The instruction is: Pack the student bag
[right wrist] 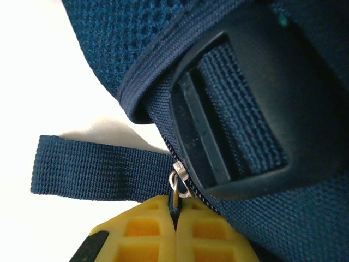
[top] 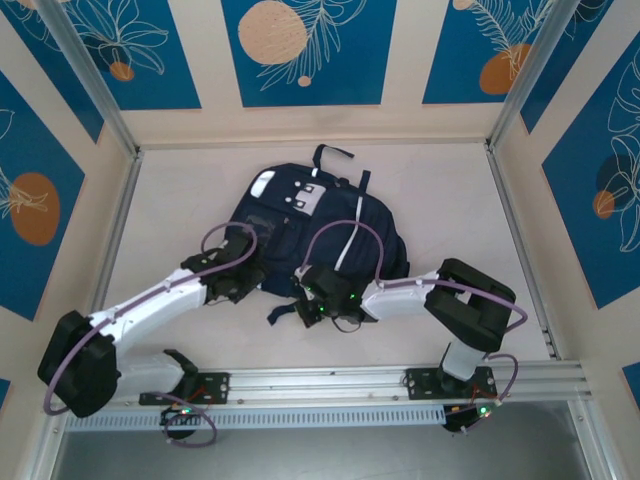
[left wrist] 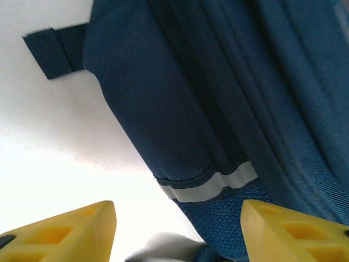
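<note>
Student bag (top: pixel 290 240): right wrist view reveals right pincer (right wrist: pixel 175 218) pinching its zipper pull (right wrist: pixel 180 183).

No legible txt; marks on student bag's (top: pixel 288 245) grey patch (top: pixel 299 196) too small to read.

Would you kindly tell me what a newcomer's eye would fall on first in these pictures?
First comes the dark navy student bag, lying in the middle of the pale table in the top view. Up close, the yellow right pincer is shut on the zipper pull beside a black buckle. The left pincer stands open before the bag's grey reflective stripe.
</note>
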